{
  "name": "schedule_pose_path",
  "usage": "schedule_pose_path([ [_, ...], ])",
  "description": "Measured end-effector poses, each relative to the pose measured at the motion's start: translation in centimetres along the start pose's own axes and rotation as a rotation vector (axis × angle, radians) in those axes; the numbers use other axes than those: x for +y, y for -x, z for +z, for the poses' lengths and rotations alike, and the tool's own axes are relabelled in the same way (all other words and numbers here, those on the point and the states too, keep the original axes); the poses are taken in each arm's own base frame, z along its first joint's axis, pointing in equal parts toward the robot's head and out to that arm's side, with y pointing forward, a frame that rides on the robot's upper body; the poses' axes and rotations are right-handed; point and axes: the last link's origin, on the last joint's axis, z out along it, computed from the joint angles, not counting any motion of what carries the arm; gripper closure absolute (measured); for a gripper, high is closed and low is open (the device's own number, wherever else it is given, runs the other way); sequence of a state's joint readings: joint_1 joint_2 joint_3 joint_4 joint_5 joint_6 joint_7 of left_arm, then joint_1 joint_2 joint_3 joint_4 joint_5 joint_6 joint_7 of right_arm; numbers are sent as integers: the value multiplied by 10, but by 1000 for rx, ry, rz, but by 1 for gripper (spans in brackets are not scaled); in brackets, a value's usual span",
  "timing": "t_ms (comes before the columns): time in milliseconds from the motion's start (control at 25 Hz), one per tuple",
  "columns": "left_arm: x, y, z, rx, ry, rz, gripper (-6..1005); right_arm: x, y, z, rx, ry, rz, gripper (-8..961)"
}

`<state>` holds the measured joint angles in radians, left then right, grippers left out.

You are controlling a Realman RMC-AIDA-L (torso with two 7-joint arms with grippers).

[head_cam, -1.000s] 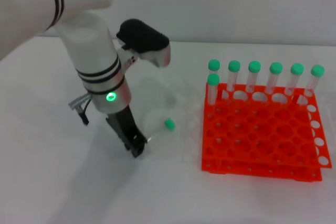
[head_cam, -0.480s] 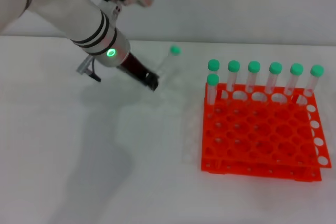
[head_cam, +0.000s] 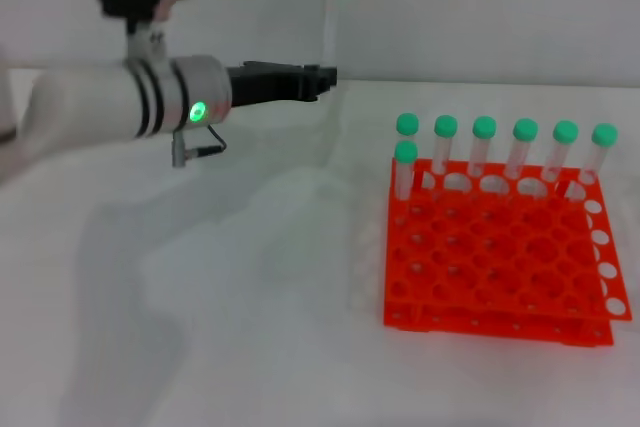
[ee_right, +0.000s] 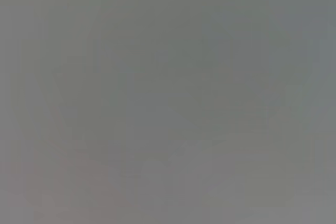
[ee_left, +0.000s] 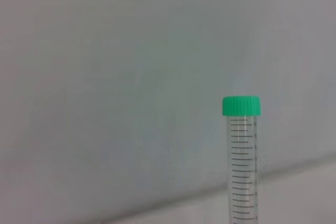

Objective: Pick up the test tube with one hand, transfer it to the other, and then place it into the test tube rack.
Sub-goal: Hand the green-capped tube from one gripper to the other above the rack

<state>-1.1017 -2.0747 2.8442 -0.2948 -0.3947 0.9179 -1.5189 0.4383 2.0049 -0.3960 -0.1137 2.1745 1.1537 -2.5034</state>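
In the head view, we see the left gripper (head_cam: pixel 322 77) stretched out level at about twelve o'clock, well above the white surface (head_cam: pixel 250 327). Its black fingers (head_cam: pixel 290 81) pinch the test tube (head_cam: pixel 327 27) near its lower end, so the tube stands upright with its green cap on top, against the pale wall. The orange-red test tube rack (head_cam: pixel 500 257) sits at about three o'clock, well apart from the gripper, with seven green-capped tubes (head_cam: pixel 485 152) standing along its far edge.

In the left wrist view, we see the test tube (ee_left: pixel 242 161) upright, cap uppermost, before the wall.

The right wrist view shows us only a plain grey field.
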Motion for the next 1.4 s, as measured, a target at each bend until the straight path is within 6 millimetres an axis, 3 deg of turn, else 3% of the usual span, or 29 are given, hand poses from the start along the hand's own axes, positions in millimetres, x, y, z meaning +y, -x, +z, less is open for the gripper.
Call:
schedule_pose_path([
  [80, 1, 12, -11, 158, 46, -7, 776, -3, 6, -1, 5, 33, 27, 83],
  [240, 13, 31, -23, 300, 105, 48, 770, -11, 27, 3, 19, 131, 86, 83],
  [480, 63, 69, -32, 454, 239, 167, 761, -8, 62, 23, 157, 361, 136, 83],
  [520, 75, 73, -29, 452, 273, 183, 760, -4, 67, 27, 186, 416, 128, 83],
  [560, 75, 73, -29, 452, 273, 183, 758, 2, 72, 29, 205, 469, 116, 83],
  [600, 93, 79, -22, 424, 329, 201, 757, 9, 77, 30, 215, 537, 98, 83],
  [800, 123, 81, -5, 338, 419, 257, 749, 46, 97, 24, 236, 841, -19, 83],
  [1000, 139, 82, 10, 257, 453, 318, 741, 68, 99, 20, 282, 991, -60, 85],
  [1400, 146, 76, 17, 240, 463, 362, 726, 96, 86, 13, 293, 1094, 3, 116],
])
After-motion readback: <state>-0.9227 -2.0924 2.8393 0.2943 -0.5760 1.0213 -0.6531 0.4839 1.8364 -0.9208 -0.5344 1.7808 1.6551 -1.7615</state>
